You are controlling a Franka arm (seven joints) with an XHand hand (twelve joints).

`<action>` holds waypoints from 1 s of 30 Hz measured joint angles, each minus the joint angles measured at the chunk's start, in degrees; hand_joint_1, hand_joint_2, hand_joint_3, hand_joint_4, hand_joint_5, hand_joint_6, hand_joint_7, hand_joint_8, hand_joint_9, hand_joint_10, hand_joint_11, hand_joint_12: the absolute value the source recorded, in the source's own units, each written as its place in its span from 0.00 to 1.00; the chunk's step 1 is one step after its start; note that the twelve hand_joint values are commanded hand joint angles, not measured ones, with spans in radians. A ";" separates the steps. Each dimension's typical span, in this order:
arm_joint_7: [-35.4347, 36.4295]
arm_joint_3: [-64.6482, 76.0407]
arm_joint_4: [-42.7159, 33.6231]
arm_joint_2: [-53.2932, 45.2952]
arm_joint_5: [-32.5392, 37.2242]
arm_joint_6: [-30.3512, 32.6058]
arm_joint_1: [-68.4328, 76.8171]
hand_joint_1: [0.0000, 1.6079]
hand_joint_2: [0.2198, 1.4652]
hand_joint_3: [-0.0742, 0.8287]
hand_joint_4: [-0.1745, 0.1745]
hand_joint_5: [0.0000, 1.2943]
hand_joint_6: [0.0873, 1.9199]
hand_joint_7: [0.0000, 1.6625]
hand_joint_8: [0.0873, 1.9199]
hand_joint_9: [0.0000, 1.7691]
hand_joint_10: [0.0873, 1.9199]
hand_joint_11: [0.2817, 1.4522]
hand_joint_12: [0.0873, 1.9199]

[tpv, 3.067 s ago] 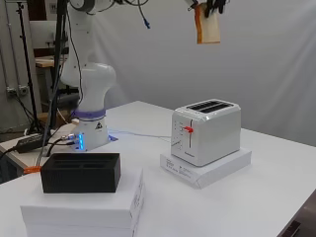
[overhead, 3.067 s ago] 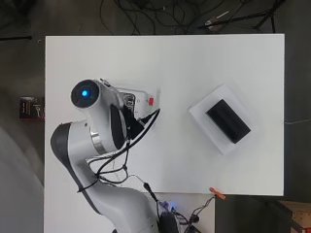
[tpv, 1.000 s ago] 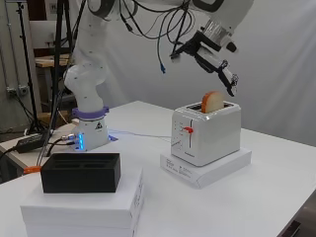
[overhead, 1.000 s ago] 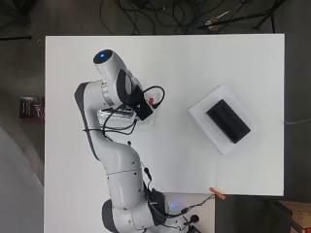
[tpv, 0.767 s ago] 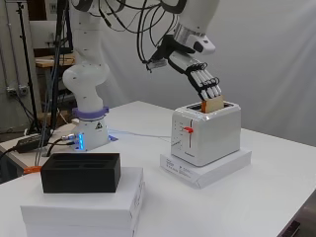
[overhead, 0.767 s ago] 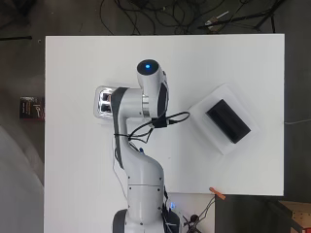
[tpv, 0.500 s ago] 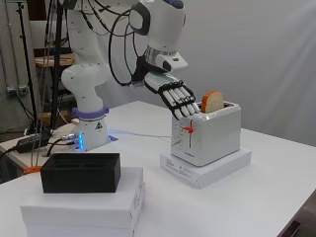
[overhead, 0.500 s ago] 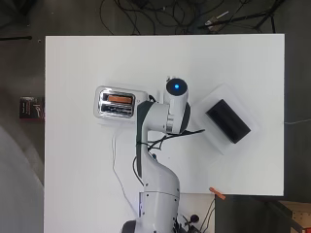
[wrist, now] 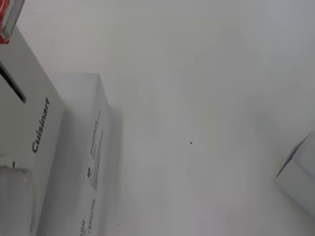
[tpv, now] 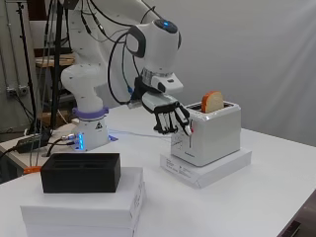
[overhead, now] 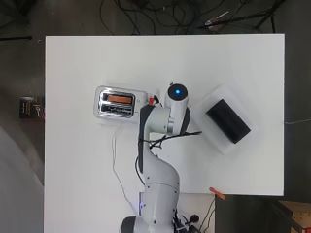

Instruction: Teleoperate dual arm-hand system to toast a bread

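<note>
Bread [tpv: 212, 101] now stands in one slot of the toaster [tpv: 210, 133], upper half still proud of the top; three seconds back it hung high above in the hand. Hand [tpv: 170, 117] has since let go and dropped to the toaster's lever end, fingers relaxed and pointing down, holding nothing, tips just beside the red lever [tpv: 190, 130]. Cannot tell if they touch it. Toaster sits on a flat white box [tpv: 207, 169] towards the table's [overhead: 243, 63] left edge in the overhead view.

Judgement: loading done; lever not yet pressed, bread not lowered. Next move is likely a downward push on the lever.

Well apart, a black box [tpv: 80, 172] on a white carton [tpv: 84, 205], untouched.
</note>
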State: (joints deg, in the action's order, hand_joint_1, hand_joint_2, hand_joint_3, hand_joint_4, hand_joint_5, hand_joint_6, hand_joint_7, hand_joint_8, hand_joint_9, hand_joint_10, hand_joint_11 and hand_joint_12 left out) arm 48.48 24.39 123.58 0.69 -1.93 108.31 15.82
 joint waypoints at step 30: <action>8.03 -3.00 0.42 -9.05 4.67 1.99 -3.66 0.00 0.64 0.08 0.57 0.18 0.00 0.26 0.00 0.26 0.00 0.16 0.00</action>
State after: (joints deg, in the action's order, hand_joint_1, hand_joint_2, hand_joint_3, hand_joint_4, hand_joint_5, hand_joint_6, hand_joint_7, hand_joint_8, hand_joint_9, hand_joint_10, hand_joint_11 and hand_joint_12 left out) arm 56.51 21.40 124.00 -8.36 2.74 110.30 12.16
